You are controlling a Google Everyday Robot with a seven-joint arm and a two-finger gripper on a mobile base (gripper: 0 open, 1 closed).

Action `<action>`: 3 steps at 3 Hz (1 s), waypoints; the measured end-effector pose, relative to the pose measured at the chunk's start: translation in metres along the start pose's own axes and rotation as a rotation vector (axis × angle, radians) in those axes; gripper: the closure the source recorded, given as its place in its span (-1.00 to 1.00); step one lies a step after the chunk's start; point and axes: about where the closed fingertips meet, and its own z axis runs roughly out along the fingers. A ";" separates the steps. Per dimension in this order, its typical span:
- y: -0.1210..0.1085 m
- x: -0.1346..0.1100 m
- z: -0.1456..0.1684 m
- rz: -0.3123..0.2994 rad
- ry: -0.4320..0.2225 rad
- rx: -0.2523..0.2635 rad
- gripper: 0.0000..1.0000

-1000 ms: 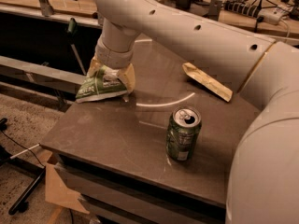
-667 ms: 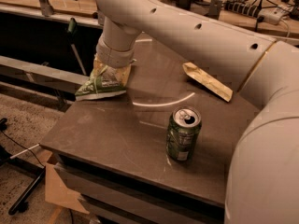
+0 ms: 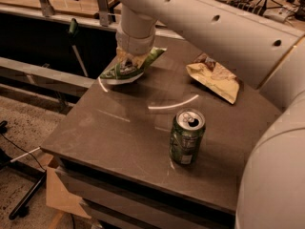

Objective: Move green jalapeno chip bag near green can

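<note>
The green jalapeno chip bag hangs tilted above the far left part of the brown table, held up off the surface. My gripper is shut on its middle, right under the white wrist. The green can stands upright on the table's front right part, silver top and pull tab showing, well to the right and nearer than the bag. My white arm sweeps across the top and right of the view.
A tan chip bag lies on the far right of the table. A rail with metal posts runs behind the table. The floor with a cable and a stand base lies to the left, below the table edge.
The gripper has lifted the green chip bag off the table and carried it a little to the right. The can and the tan bag have not moved.
</note>
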 end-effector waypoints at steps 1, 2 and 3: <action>0.032 0.025 -0.033 0.039 0.073 -0.043 1.00; 0.073 0.031 -0.060 0.082 0.091 -0.104 1.00; 0.124 0.009 -0.076 0.137 0.036 -0.171 1.00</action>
